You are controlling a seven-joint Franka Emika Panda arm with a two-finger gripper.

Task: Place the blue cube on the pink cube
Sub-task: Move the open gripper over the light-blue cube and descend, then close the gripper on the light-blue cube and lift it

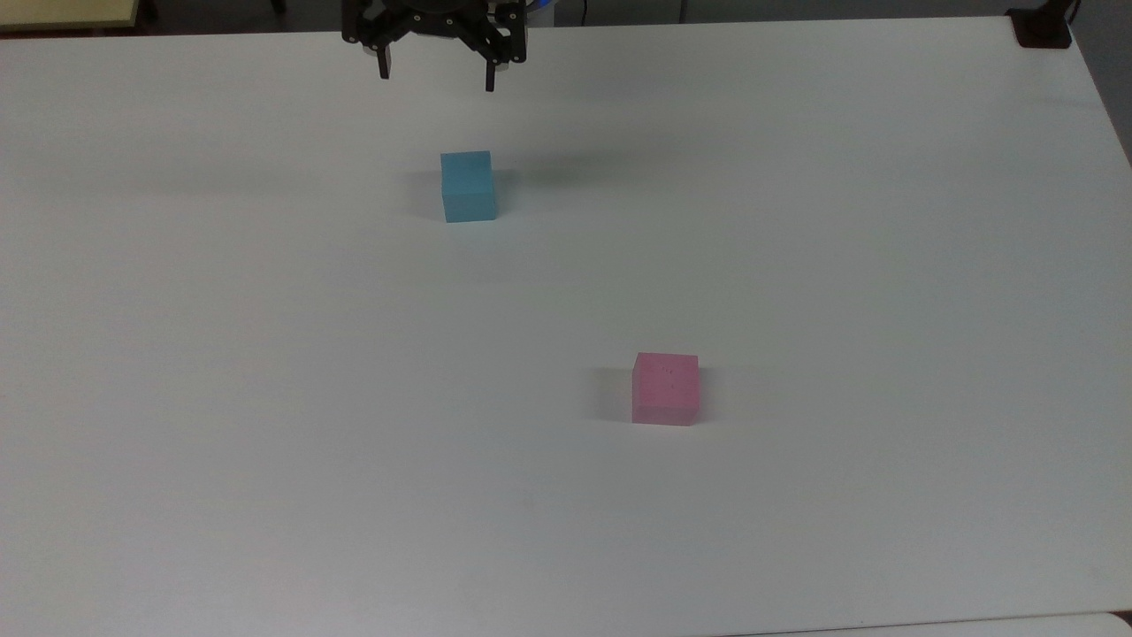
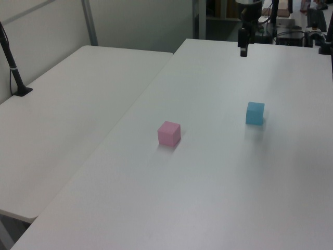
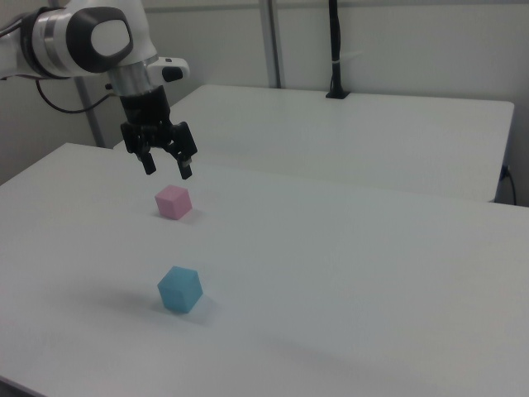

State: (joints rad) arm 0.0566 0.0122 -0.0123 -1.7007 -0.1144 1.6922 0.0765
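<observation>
The light blue cube (image 1: pixel 468 186) sits on the white table (image 1: pixel 796 221), toward the far side in the top view; it also shows as the blue cube (image 2: pixel 255 113) and the blue cube (image 3: pixel 180 289). The pink cube (image 1: pixel 665 388) rests apart from it, nearer the top view's lower right, and appears as the pink cube (image 2: pixel 169 133) and the pink cube (image 3: pixel 173 202). My black gripper (image 1: pixel 436 78) hangs high above the table, beyond the blue cube at the top view's upper edge. Its fingers stand wide apart and hold nothing, as the gripper (image 3: pixel 168 168) shows. In the left view the gripper (image 2: pixel 243 51) hangs above the table's far end.
A second white table (image 2: pixel 67 114) adjoins on the left view's left, with a black post (image 2: pixel 13 67) on it. A black mount (image 1: pixel 1042 26) sits at the top view's far right corner. Broad bare table surface lies between and around the cubes.
</observation>
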